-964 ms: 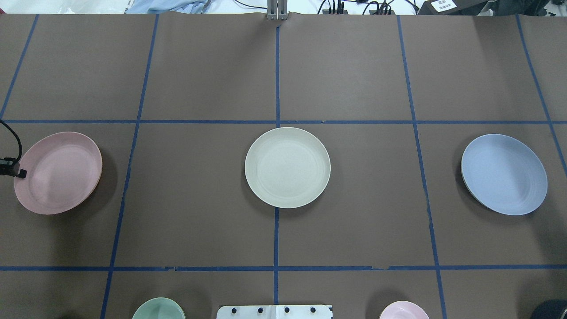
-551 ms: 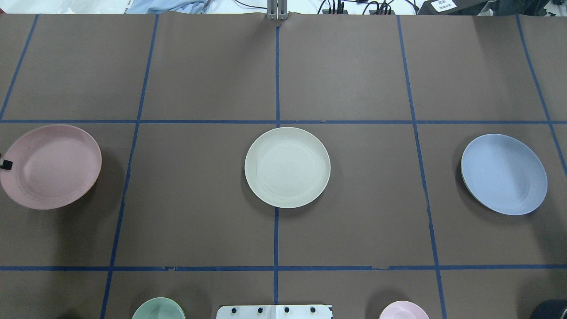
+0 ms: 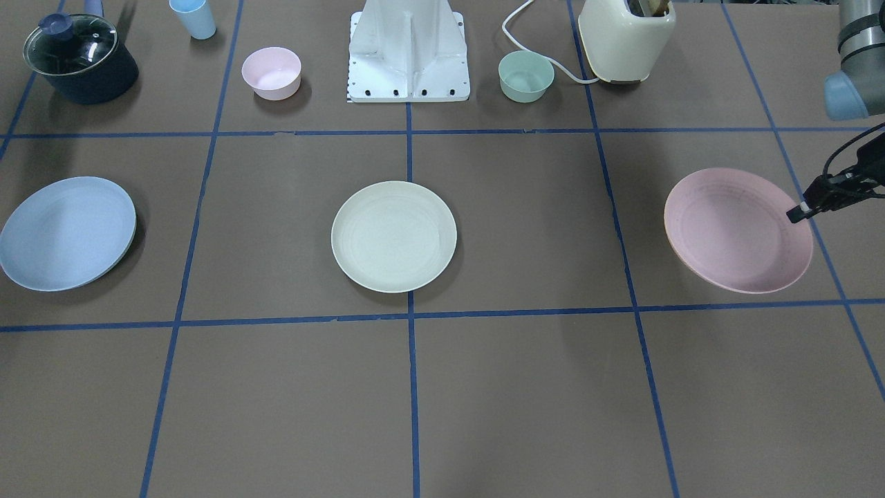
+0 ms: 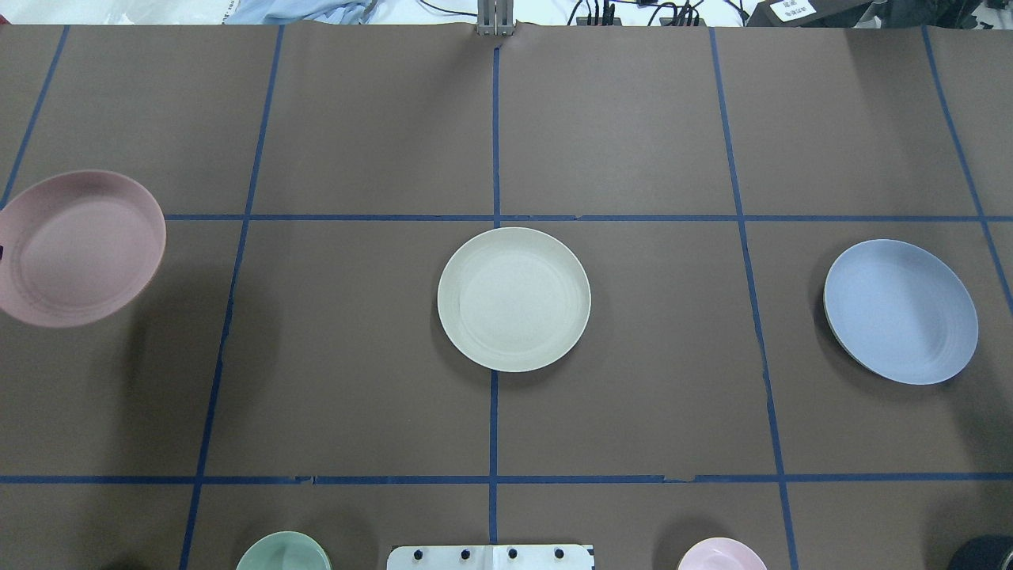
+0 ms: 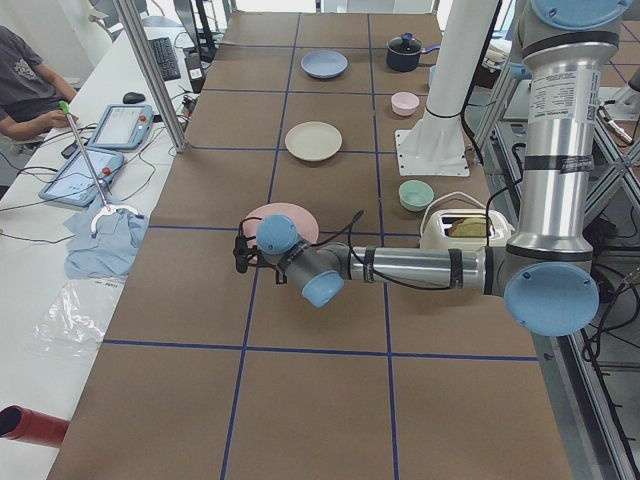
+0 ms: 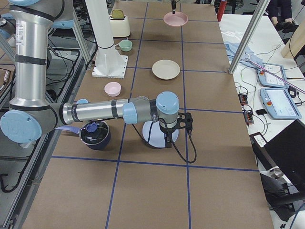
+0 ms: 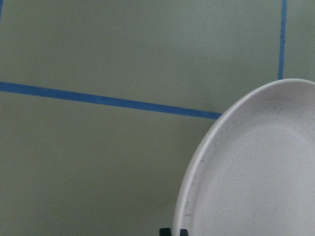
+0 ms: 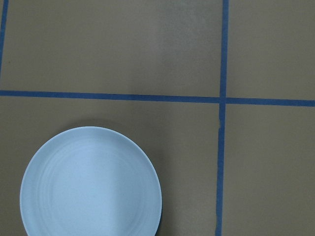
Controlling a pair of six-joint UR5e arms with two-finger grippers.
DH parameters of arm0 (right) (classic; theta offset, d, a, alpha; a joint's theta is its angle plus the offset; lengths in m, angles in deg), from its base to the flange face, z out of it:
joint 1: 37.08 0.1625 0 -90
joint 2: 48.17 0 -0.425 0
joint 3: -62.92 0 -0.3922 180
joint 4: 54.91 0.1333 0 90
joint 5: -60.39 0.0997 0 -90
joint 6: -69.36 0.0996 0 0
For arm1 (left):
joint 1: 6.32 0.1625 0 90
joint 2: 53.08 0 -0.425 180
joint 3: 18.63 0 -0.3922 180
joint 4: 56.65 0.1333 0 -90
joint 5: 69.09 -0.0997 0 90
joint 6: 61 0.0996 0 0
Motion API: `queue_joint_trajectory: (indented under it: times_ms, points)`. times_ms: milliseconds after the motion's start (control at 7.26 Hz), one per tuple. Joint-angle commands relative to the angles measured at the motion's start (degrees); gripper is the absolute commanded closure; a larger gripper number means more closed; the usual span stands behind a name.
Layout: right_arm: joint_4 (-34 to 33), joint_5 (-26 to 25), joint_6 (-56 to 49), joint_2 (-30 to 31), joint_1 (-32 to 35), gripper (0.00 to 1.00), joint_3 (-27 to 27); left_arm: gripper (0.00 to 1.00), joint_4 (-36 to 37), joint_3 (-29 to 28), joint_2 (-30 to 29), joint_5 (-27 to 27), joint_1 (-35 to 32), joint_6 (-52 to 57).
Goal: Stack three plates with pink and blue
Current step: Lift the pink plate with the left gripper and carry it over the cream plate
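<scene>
At the robot's left end of the table [image 3: 525, 387], you've got the pink plate [image 3: 733, 232] in the air. It's tilted and its shadow sits offset below it in the overhead view, so I judge it clear of the surface.

Step in hand: carry pink to the stack. Nothing is stacked yet. The cream plate [image 3: 393, 236] lies flat at centre and the blue plate [image 3: 67, 233] flat at the right end, all three well apart.

Next move, my read: swing pink right toward centre, level it over the cream plate, line up the rims, lower, then release. Held by one edge it hangs tilted, so the low edge may land first and shove the cream plate. Go slow on the descent.

Left claw [image 3: 800, 213]: nearly together, clamped on the pink plate's outer rim, the side away from centre. Its wrist view shows only the tips at that rim. It touches nothing else.

Right claw [image 6: 169, 138]: hangs over the blue plate, looks apart from it. It shows only in the side view, so I can't tell if it's apart or together. Its wrist camera shows the plate but no fingers.
</scene>
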Motion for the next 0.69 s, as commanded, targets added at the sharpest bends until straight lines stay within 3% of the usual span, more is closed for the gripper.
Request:
queue_joint_trajectory:
  times_ms: [0, 275, 551]
  points:
    - [3.14, -1.02, 0.44, 0.13, -3.88, 0.0, 2.04, 1.0, 0.46, 5.42, -5.61, -0.81, 7.68, -18.65]
    - [13.82, -5.65, 8.3, 0.13, -7.65, 0.01, 6.25, 1.0, 0.46, 8.5, -12.2, -6.32, 16.91, -35.19]
    - [23.5, -7.08, 12.46, 0.22, -11.52, 0.01, 12.57, 1.0, 0.54, 9.22, -18.01, -11.08, 23.26, -45.68]
